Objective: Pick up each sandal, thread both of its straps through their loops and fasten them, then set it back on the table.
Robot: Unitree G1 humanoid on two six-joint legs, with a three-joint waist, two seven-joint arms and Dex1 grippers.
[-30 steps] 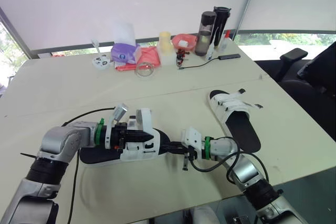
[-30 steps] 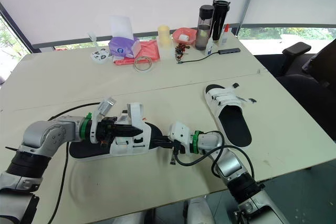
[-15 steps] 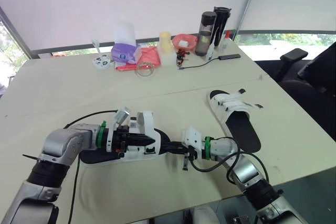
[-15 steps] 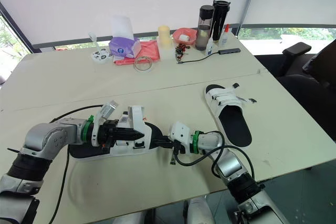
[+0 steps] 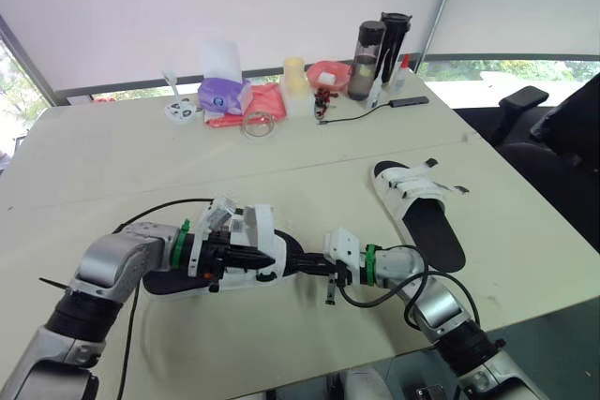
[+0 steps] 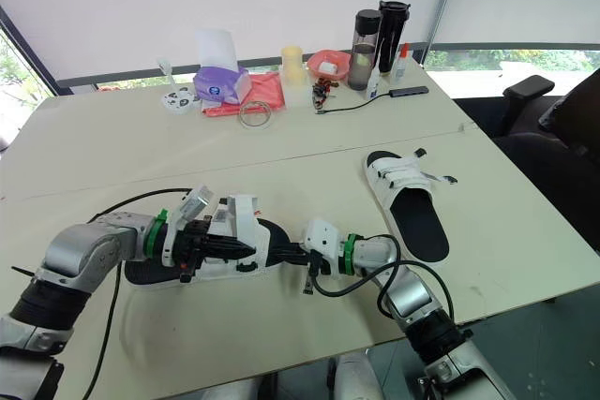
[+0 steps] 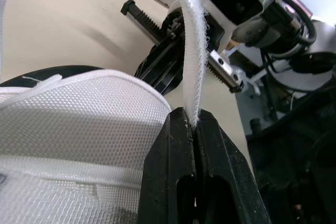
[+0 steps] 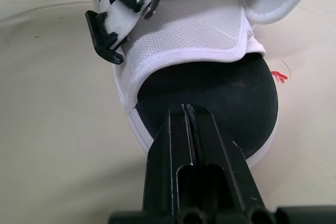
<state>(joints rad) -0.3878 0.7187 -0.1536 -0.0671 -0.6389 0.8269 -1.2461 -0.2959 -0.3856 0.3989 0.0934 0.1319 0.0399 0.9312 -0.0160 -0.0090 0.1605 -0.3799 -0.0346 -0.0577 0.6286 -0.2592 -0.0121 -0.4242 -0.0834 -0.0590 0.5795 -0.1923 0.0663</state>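
strap (image 7: 191,51) lower now, pinched in left gripper (image 7: 195,123); right gripper (image 8: 185,109) clenched at sandal (image 8: 210,80) end

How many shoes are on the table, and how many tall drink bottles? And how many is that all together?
Sandals: 2 (near sandal, far sandal)
Tall bottles: 2 (shorter bottle, taller bottle)
Total: 4

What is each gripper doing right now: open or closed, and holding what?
Left gripper: closed on the white strap of the sandal.
Right gripper: closed, tips at the sandal's toe end; whether it grips cannot be told.
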